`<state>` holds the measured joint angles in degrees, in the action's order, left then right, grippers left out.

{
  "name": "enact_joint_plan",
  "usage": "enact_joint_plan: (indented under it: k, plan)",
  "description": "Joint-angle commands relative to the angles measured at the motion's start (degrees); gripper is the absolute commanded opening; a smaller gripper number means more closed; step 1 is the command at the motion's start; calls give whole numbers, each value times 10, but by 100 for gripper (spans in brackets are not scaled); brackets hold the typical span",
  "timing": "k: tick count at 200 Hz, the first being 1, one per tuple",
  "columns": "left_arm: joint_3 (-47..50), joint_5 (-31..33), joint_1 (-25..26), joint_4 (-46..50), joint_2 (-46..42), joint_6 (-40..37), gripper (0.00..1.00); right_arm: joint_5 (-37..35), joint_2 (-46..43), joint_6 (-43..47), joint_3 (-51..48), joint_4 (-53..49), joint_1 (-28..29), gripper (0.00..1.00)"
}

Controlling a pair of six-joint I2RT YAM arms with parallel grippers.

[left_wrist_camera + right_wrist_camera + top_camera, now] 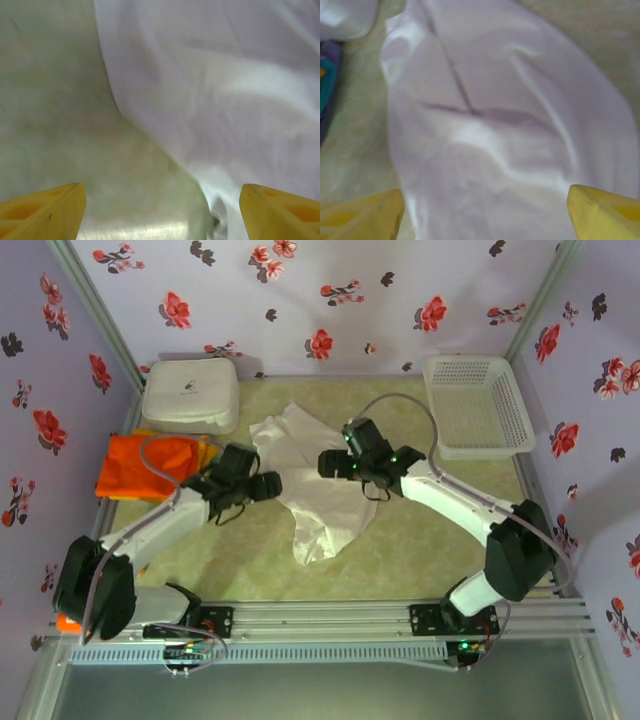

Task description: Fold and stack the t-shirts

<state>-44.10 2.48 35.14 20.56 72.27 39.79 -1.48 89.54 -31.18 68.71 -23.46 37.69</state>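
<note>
Top view, left to right. Orange shirt [140, 468], folded, lies at the left edge of the table [420, 540], with the yellow shirt [207, 451] peeking out at its right side; the box [190, 393] sits behind them in the far-left corner. Left gripper [272, 485], jaws released wide and grasping nothing, stands at the left edge of the white shirt [320, 495], bare table nearer. White shirt lies crumpled at centre, long axis running far to near, narrow end pointing at the near rail. Right gripper [325, 464], likewise spread and empty, is over its right side. Bare table lies to the right; basket [478, 405] fills the far-right corner
</note>
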Motion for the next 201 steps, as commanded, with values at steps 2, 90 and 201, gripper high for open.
enact_joint_plan:
  k: [2, 90, 201]
  plan:
    - [48, 15, 68, -33, -36, 88, 81, 34, 66, 43, 25, -8, -57, 78]
    - [47, 91, 258, -92, 56, 155, 81, 136, 299, 31, 166, 33, -133, 63]
    - [23, 153, 234, 16, 41, 134, 10, 71, 253, -7, 84, 39, -154, 0]
